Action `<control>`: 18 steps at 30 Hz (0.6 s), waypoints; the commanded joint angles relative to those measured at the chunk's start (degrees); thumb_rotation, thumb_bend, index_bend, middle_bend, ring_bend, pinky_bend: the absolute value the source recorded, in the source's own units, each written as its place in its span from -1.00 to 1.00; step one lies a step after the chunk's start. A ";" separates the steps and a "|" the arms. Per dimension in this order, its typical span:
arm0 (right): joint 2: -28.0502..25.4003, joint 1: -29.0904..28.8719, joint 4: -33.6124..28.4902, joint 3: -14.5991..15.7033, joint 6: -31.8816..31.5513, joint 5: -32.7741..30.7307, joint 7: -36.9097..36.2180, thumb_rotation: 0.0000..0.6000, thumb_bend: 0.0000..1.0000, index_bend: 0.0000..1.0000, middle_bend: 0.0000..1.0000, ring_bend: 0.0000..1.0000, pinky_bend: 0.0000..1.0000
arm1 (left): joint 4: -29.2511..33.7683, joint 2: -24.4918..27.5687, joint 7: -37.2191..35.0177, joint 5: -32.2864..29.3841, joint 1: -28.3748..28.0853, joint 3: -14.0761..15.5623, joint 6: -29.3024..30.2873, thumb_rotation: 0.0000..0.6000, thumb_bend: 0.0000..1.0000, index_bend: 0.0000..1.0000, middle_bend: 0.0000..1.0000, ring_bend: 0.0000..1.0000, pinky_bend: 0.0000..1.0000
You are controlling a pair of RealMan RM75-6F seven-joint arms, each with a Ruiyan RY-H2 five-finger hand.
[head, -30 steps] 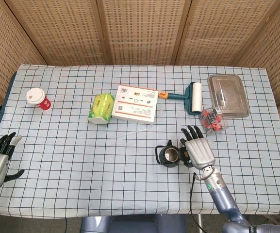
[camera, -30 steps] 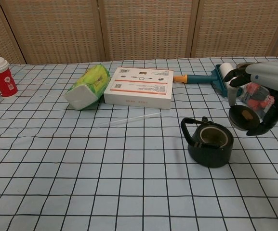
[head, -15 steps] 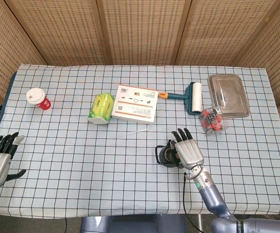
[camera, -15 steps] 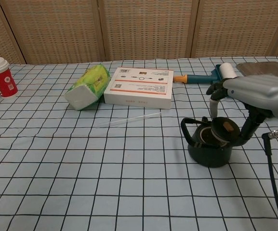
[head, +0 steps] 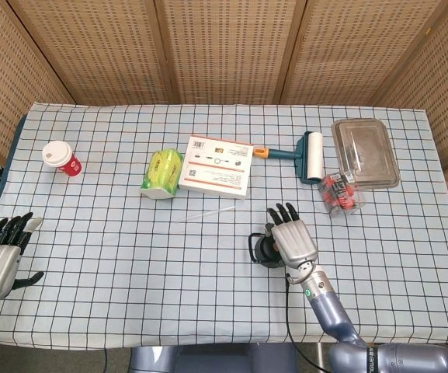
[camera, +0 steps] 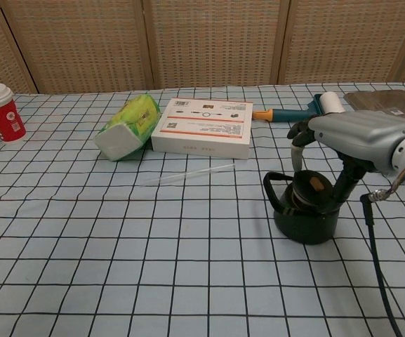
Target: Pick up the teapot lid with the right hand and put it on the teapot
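The dark teapot [camera: 302,215] stands on the checked cloth right of centre, its handle [camera: 270,189] pointing left. My right hand [camera: 342,140] hovers directly over it and holds the dark lid [camera: 313,193] with a brown knob, tilted just above the pot's mouth. In the head view the right hand [head: 290,239] covers only the right part of the teapot [head: 262,249]; the lid is partly visible there. My left hand [head: 0,253] rests open near the table's left front corner, holding nothing.
A white box [head: 217,166], green tissue pack [head: 161,172] and clear straw [head: 206,212] lie behind the teapot. A lint roller [head: 305,156], clear lidded container [head: 363,153] and red-white packet [head: 340,193] sit at the right. A red cup [head: 60,158] stands far left.
My right hand carried the lid leftward from beside the teapot to directly over its opening. The left hand shifted only slightly.
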State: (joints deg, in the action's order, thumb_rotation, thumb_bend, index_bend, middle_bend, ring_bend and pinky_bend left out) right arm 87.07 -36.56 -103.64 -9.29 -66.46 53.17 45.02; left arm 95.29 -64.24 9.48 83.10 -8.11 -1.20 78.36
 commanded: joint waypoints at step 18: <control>0.17 -0.30 -0.23 1.40 -1.73 -0.78 0.13 1.00 -0.47 -0.25 -0.84 -1.00 -1.00 | 0.61 0.13 1.21 -0.78 -0.22 0.24 -0.64 1.00 -0.80 -1.00 -1.00 -1.00 -1.00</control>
State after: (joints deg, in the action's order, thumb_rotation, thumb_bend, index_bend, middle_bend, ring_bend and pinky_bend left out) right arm 87.33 -36.87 -103.73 -8.01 -68.09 52.30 45.07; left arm 95.90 -64.11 10.69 82.32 -8.33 -0.96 77.72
